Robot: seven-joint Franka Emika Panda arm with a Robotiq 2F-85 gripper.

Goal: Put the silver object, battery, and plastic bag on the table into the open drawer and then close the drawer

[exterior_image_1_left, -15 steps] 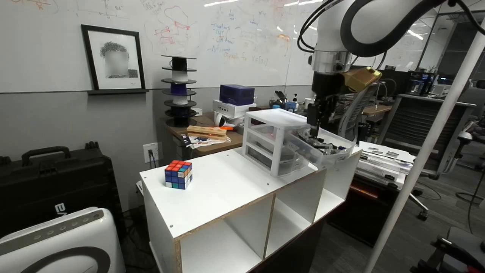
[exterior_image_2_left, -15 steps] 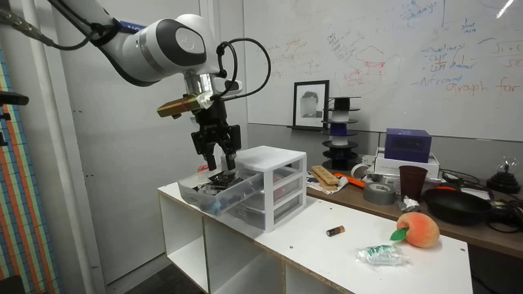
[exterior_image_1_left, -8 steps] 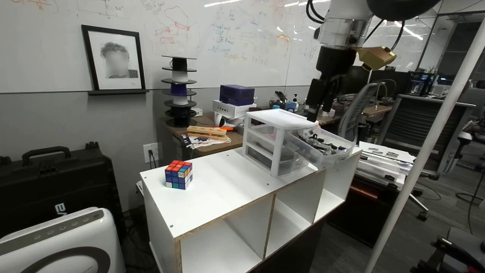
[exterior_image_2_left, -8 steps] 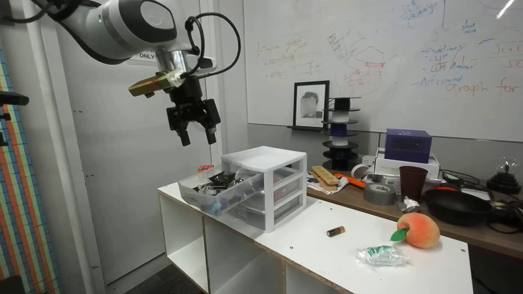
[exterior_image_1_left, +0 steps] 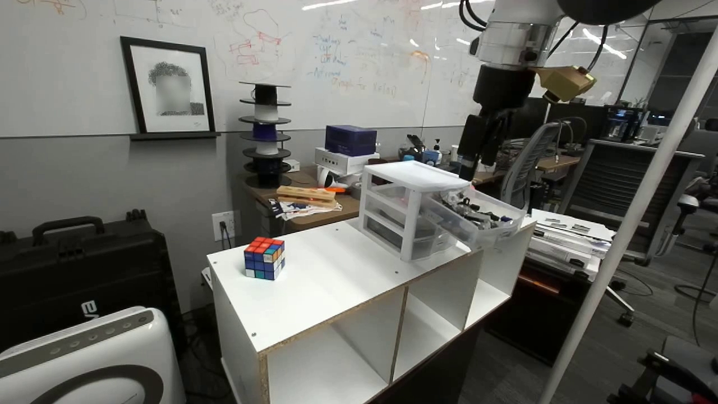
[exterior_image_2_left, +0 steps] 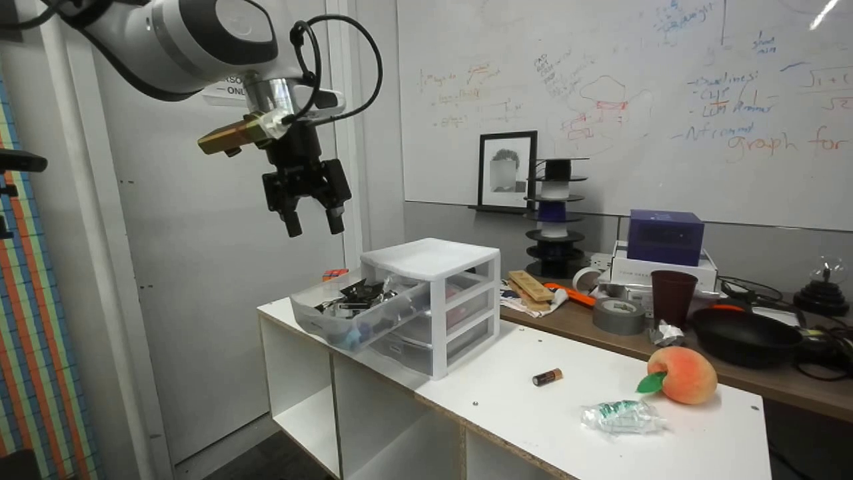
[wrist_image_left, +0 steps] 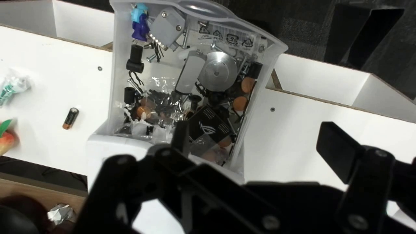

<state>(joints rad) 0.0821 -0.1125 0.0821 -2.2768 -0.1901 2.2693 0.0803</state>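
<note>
The top drawer (exterior_image_2_left: pixel 400 320) stands pulled out from the white-framed unit, with many small parts in it. Among them are several silver pieces, including a round disc (wrist_image_left: pixel 217 72); which is the task's silver object I cannot tell. On the white table (exterior_image_2_left: pixel 506 390), the battery (exterior_image_2_left: pixel 547 377) lies on its side and the crumpled clear plastic bag (exterior_image_2_left: pixel 623 417) is farther from the unit. Both also appear at the left of the wrist view. My gripper (exterior_image_2_left: pixel 314 230) hangs above the drawer unit, fingers wide apart, nothing between them. One finger (wrist_image_left: pixel 180 136) overlaps the drawer's inner end from the wrist view.
A peach (exterior_image_2_left: pixel 683 375) with a green leaf sits near the bag. At the table's opposite end is a Rubik's cube (exterior_image_1_left: pixel 264 258). Crumpled foil (exterior_image_2_left: pixel 666 333), a dark cup (exterior_image_2_left: pixel 673 297) and a pan (exterior_image_2_left: pixel 746 333) are on the brown desk behind.
My gripper has risen from just over the drawer's contents and drawn back, to the left in an exterior view. Its fingers have spread wider. Drawer, battery and bag have stayed put.
</note>
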